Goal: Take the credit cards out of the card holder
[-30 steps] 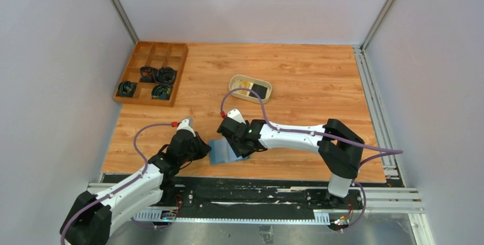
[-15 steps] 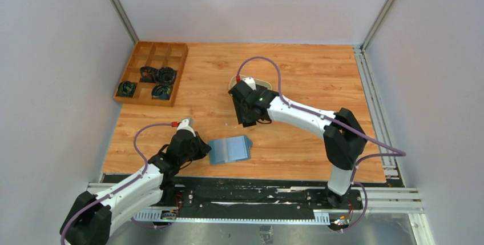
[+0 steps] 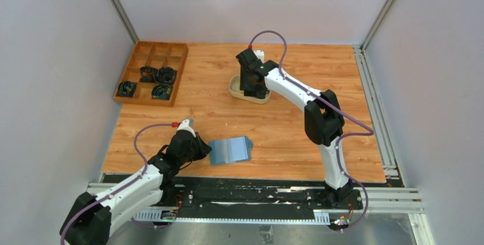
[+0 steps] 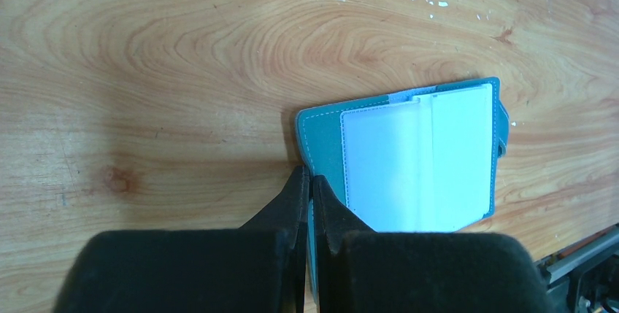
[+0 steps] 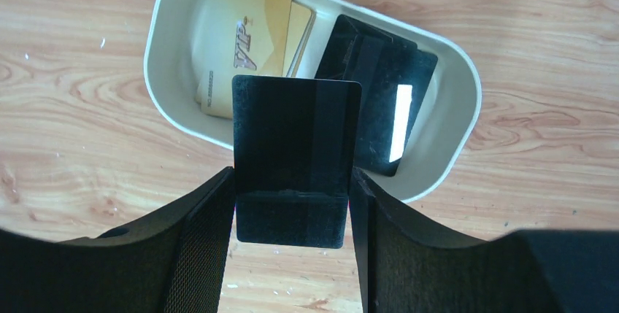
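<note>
a pale wood-grain tabletop [image 3: 297, 136] fills the floor of a grey-walled booth, with both arm bases at its near edge. nearest to them, the left claw [image 3: 204, 149] lies low over the wood, its two black fingers [image 4: 295, 200] pinched together on the near-left edge of the card holder [image 3: 230, 150], a small teal-blue folding wallet. the card holder lies opened flat on the tabletop just right of that claw, with its lighter blue inner pockets facing up.

farther back, past the middle of the table, the right arm reaches over a beige oval dish [image 3: 234, 89]. the right claw [image 5: 292, 174] hangs above the dish's near rim, clamped on the two side edges of a thin black credit card [image 5: 295, 138]. whether that card touches the rim cannot be told. inside the dish, tan-gold credit cards [image 5: 244, 43] lie stacked at one end and another black card [image 5: 379, 101] rests at the other.

at the far left stands a brown wooden compartment tray [image 3: 140, 51], with dark coiled items [image 3: 165, 75] in four of its cells.
</note>
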Controlling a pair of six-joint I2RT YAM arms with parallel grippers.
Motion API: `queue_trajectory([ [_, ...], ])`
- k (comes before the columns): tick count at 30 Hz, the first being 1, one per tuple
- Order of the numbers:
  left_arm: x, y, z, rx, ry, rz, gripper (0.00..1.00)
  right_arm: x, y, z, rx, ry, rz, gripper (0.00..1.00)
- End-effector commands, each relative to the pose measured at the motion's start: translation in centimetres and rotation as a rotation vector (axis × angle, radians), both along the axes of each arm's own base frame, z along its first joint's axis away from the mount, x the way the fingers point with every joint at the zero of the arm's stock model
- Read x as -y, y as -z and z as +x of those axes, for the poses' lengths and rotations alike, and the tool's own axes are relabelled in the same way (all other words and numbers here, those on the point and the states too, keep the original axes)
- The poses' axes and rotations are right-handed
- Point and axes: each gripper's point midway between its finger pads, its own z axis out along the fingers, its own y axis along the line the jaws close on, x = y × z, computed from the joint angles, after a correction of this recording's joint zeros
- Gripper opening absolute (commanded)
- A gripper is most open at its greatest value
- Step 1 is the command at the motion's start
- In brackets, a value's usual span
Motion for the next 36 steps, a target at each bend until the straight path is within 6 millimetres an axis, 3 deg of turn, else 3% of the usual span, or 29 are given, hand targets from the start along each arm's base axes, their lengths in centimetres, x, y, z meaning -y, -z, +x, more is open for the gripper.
queue_trajectory([
  [1,-0.3,0.6,-0.6,-0.019,0.029,0.03,0.0,0.6,-0.7,1.5,-0.013,0.082,0.026,0.57],
  [9,-0.1,0.3,-0.5,-0.012,0.039,0.026,0.0,1.4,1.2,2.7,-0.058,0.144,0.05,0.57],
  [16,-0.1,0.2,-0.5,-0.009,0.042,0.027,0.0,2.9,3.5,2.6,-0.094,0.179,0.044,0.56],
  [26,-0.2,0.6,-0.7,-0.019,0.042,0.032,0.0,3.3,6.2,1.9,-0.151,0.195,0.048,0.56],
  [36,-0.4,0.6,-1.0,-0.02,0.038,0.035,0.0,3.9,7.1,1.9,-0.161,0.21,0.032,0.57],
])
